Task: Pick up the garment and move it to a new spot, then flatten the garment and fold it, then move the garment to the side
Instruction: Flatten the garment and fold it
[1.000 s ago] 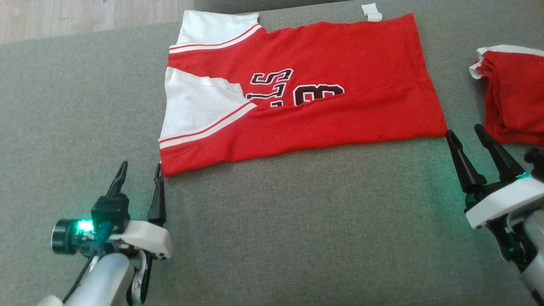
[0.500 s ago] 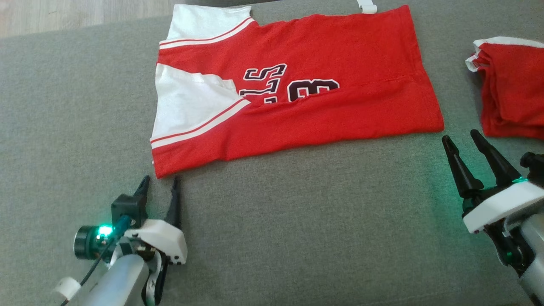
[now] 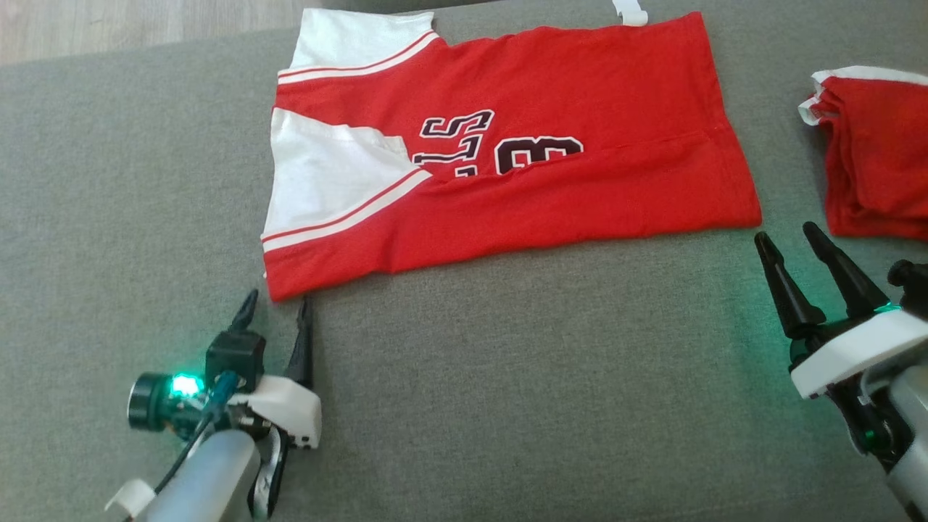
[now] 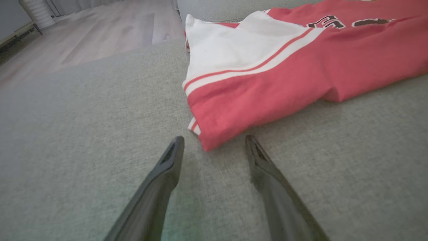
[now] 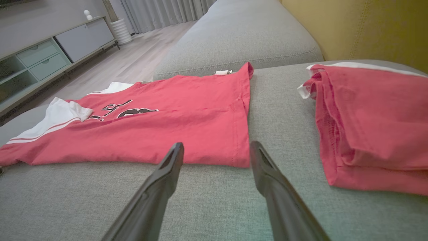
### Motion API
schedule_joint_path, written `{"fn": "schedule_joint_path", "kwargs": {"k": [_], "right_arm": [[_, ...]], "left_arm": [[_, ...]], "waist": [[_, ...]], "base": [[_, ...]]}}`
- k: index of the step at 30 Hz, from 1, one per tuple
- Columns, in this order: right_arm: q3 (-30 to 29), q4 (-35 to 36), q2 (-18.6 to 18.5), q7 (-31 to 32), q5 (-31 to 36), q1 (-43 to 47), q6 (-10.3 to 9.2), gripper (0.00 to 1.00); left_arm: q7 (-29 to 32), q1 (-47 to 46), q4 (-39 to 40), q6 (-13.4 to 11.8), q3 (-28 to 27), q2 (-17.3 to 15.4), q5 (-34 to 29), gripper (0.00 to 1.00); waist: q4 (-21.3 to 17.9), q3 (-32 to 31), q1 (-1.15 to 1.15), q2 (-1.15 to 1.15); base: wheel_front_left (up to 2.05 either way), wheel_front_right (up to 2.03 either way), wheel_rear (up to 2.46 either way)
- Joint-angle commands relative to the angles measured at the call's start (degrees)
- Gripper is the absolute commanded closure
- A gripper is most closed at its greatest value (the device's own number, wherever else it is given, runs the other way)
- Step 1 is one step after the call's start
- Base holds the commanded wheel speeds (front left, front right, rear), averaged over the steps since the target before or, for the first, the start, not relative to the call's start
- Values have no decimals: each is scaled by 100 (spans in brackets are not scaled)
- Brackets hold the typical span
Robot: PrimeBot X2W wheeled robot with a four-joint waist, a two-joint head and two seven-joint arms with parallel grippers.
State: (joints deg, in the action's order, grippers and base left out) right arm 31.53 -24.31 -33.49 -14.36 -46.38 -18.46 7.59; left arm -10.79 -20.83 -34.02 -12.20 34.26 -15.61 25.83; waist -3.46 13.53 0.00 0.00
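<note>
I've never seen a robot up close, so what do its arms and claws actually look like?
Left gripper and right gripper each have two long, tapering black fingers on a white housing with a green light. Forearms are silvery grey; a dark cable runs along the left.

Black tapered fingers [image 3: 786,286], white wrist shells [image 3: 848,353], green lights [image 3: 185,384]

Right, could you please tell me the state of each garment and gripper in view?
red jersey: lying flat on the grey couch, near edge folded over, ungripped.
second red garment: folded, lying apart at the right.
left gripper: open, empty, at the jersey's near left corner.
right gripper: open, empty, by the jersey's near right corner.
</note>
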Motion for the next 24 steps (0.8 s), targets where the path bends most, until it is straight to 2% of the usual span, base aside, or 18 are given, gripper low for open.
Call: {"fn": "schedule_joint_path", "kwargs": {"k": [1, 6, 7, 8, 10, 17, 24], "right_arm": [[61, 120, -171, -63, -38, 17, -10, 0], [93, 115, -170, -63, -57, -9, -10, 0], [98, 113, -172, -63, -60, -15, -10, 0], [101, 111, -174, -63, -64, -20, -10, 0], [102, 113, -180, -63, -67, -29, -10, 0], [87, 34, -127, -63, -24, -109, -10, 0], [-1, -934, 205, 423, 63, -665, -10, 0]], "left_arm": [[-77, -335, 88, -64, -130, -190, -100, 0], [-120, -488, 40, -49, 13, -254, -288, 0], [-118, -516, 20, -24, 46, -262, -311, 20], [-109, -538, -3, -4, 67, -266, -318, 53], [-77, -577, -52, 48, 122, -279, -341, 100], [-141, -574, -56, 57, 161, -340, -353, 100], [-147, -621, 147, -21, 259, -484, -507, 100]], "waist": [[1, 21, 0, 0], [-11, 56, 0, 0], [-16, 62, 0, 0], [-23, 66, 0, 0], [-36, 68, 0, 0], [-19, 58, 0, 0], [121, 114, 0, 0]], "base": [[0, 0, 0], [0, 0, 0], [0, 0, 0], [0, 0, 0], [0, 0, 0], [0, 0, 0], [0, 0, 0]]}}
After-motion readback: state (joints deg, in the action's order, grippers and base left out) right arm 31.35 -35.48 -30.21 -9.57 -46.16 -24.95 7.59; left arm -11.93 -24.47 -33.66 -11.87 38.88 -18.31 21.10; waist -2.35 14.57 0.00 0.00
